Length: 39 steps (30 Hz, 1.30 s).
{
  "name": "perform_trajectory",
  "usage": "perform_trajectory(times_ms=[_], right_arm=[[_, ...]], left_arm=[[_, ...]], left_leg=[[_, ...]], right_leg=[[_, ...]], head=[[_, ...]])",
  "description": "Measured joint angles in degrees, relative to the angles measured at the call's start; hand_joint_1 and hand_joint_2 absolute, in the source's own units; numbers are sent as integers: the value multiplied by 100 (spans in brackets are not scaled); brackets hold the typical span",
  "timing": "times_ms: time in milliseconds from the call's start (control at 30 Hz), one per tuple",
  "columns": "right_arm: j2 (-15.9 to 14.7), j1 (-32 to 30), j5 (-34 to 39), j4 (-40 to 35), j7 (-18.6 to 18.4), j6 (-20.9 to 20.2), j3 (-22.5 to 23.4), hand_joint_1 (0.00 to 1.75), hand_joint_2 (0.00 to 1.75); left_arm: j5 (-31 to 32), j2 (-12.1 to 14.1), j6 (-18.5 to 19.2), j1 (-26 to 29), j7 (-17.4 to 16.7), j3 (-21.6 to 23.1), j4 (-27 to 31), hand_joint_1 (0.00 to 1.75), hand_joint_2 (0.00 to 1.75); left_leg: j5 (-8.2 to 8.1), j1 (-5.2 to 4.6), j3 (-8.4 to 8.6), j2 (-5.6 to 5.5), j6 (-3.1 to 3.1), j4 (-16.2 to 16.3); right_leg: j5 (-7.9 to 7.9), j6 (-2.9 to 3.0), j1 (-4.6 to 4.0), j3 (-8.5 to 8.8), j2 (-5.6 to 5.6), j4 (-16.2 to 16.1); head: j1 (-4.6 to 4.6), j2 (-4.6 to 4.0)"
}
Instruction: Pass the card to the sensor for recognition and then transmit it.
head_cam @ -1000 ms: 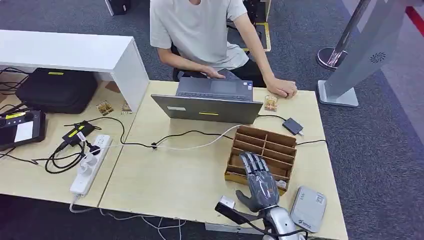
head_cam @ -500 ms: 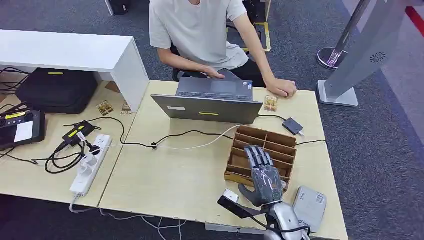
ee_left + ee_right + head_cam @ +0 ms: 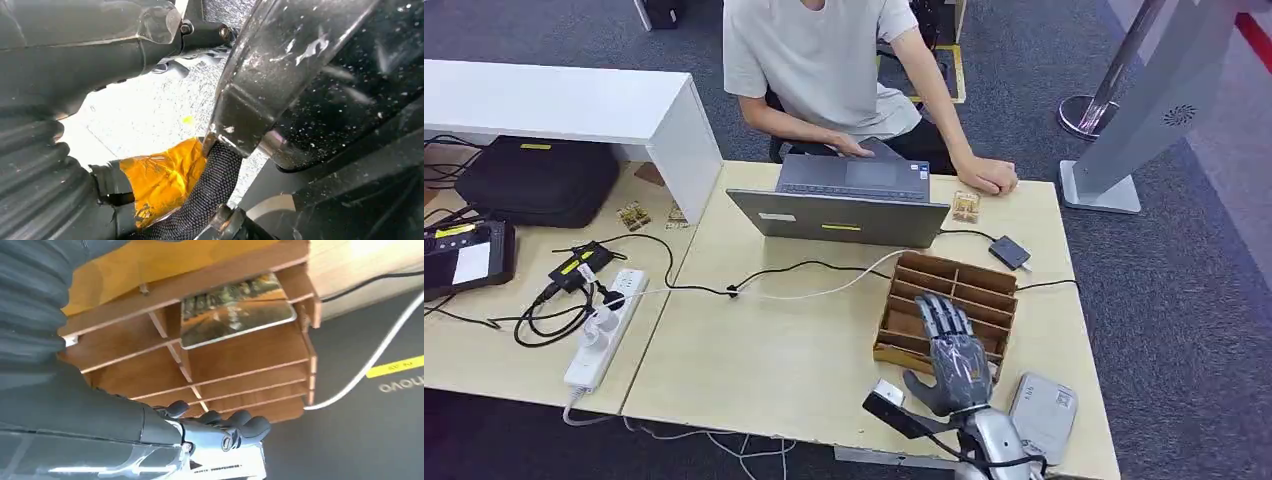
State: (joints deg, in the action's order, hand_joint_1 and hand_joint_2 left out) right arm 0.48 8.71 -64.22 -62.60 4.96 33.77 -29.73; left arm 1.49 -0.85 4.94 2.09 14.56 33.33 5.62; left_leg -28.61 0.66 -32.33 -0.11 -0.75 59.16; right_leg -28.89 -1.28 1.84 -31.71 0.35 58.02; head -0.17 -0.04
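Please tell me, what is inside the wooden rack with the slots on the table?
In the right wrist view, one card lies in a slot of the wooden rack; the other slots there look empty. From the head view, the right robot hand covers part of the rack, hiding what lies below it.

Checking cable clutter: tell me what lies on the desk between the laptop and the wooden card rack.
In the head view, a black cable and a white cable cross the tabletop between the laptop and the wooden card rack; otherwise it is bare.
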Motion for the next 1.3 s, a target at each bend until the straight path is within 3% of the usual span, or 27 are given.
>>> perform_trajectory(times_ms=[1300], right_arm=[[68,-44,55,-13,133,-15,120,0,175]], left_arm=[[13,-7,0,-1,2,0,-2,0,175]], left_leg=[[0,0,0,0,0,0]], right_leg=[[0,0,0,0,0,0]], head=[[-2,0]])
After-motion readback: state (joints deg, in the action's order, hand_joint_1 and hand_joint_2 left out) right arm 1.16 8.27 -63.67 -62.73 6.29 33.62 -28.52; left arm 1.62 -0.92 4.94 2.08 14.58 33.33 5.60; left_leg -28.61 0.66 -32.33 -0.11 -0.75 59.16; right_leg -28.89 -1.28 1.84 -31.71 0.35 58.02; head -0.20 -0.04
